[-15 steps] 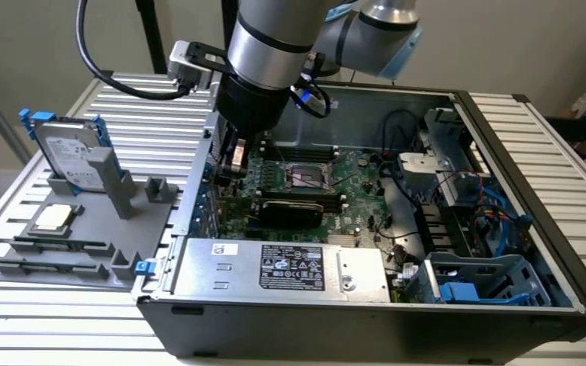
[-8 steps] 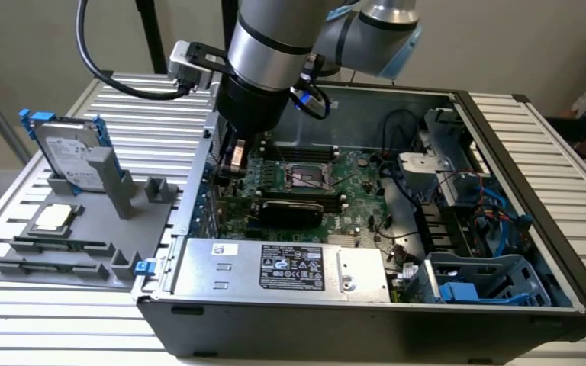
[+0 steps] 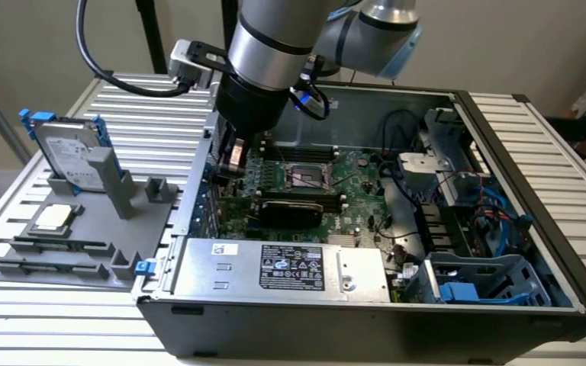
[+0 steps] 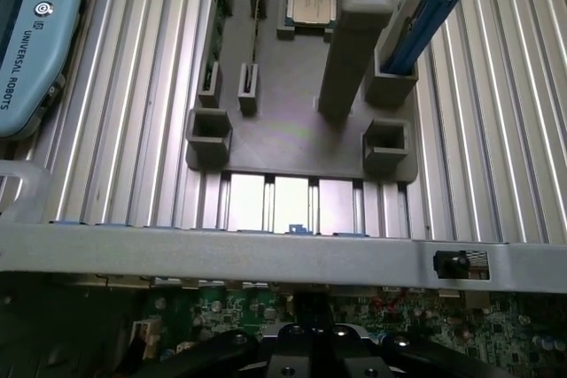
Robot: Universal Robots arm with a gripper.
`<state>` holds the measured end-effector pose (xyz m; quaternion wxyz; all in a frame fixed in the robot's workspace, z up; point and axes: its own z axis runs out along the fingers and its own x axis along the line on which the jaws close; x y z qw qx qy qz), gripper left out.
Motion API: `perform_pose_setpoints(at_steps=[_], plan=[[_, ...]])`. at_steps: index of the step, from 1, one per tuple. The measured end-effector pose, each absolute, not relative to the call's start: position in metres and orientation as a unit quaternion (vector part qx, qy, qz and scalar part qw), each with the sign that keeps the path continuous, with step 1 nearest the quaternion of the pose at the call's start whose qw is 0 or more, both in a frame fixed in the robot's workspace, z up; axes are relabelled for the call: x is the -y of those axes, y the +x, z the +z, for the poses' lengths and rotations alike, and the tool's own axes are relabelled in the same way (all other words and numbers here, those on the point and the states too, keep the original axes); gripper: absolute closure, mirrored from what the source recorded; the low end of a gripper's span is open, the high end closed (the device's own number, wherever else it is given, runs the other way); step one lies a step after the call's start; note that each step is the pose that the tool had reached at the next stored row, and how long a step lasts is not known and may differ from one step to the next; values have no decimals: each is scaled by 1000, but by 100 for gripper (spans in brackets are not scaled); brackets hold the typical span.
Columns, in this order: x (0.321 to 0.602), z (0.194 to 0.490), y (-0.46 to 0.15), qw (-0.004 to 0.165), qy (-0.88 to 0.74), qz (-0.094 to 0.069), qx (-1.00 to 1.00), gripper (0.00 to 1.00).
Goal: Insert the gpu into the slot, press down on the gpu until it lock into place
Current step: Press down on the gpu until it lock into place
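The gpu (image 3: 291, 207) is a flat black card standing on edge across the green motherboard (image 3: 359, 171) inside the open computer case (image 3: 497, 152). The blue slot is hidden, as the card covers where it would run. My gripper (image 3: 234, 162) reaches down inside the case by its wall on the exterior view's left, just beyond that end of the card and slightly above it. In the wrist view the gripper's black body (image 4: 310, 350) hangs over the motherboard (image 4: 221, 312), close behind the grey case wall (image 4: 266, 250).
A silver labelled power-supply box (image 3: 283, 267) fills the case's front. Blue drive cages (image 3: 476, 286) and cables (image 3: 456, 198) crowd the exterior view's right. Outside the case, a grey fixture (image 3: 79, 229) holds a hard drive (image 3: 69, 152) and a processor chip (image 3: 54, 217). A teach pendant (image 4: 27, 42) lies on the slatted table.
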<state>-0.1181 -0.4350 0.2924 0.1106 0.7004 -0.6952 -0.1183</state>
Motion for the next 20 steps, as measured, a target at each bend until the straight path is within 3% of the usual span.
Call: perform_pose_setpoints(at_steps=[20], plan=[[434,298,-108,115,696,-115,700,89]])
